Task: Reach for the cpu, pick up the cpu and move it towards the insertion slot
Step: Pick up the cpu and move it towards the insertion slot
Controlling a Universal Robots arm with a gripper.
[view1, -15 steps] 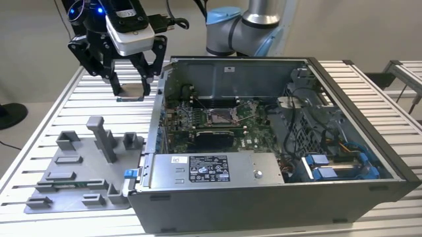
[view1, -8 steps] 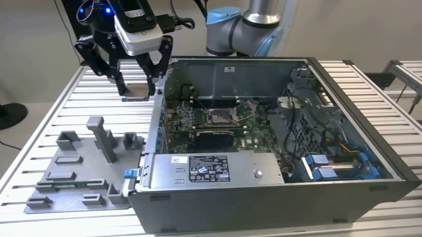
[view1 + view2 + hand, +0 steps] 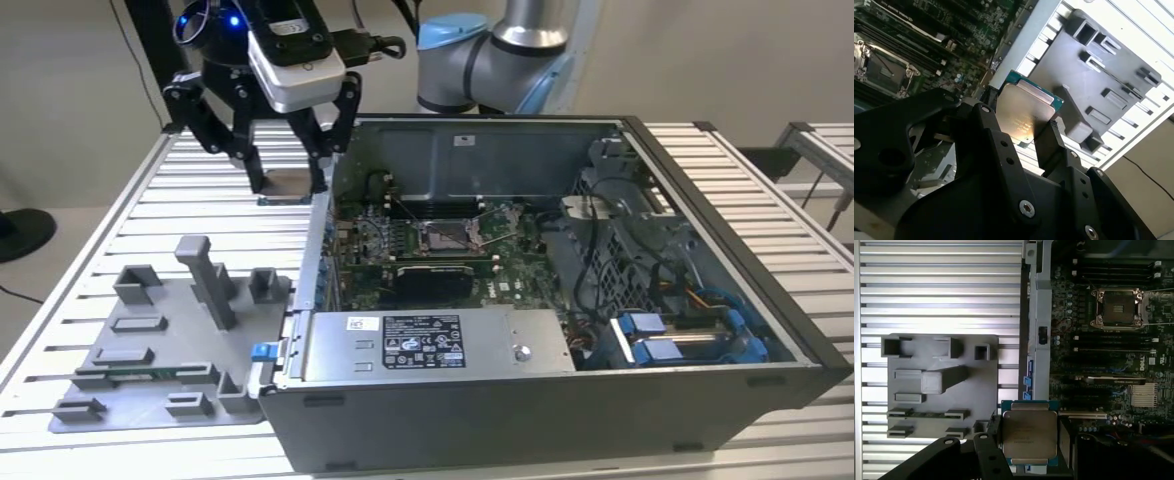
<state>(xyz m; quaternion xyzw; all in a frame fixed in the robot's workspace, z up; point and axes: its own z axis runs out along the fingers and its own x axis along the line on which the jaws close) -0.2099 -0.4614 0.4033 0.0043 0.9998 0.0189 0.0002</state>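
Observation:
My gripper (image 3: 287, 188) is shut on the cpu (image 3: 288, 183), a small flat square chip with a pale metal top. It hangs over the slatted table just outside the computer case's wall, on the exterior view's left. In both wrist views the cpu (image 3: 1026, 112) (image 3: 1029, 434) sits clamped by its edges between the black fingers (image 3: 994, 432), with its green rim showing. The insertion slot (image 3: 449, 236), a silvery-framed square socket with a dark centre, lies in the green motherboard inside the case. It is also seen in both wrist views (image 3: 883, 67) (image 3: 1118, 307), apart from the cpu.
The open computer case (image 3: 561, 400) holds cables, a drive cage and a power supply. A grey fixture plate (image 3: 160, 400) (image 3: 939, 347) with upright blocks and a thin green memory stick (image 3: 929, 415) lies on the slatted table (image 3: 94, 260). The case wall (image 3: 1041, 315) stands between gripper and socket.

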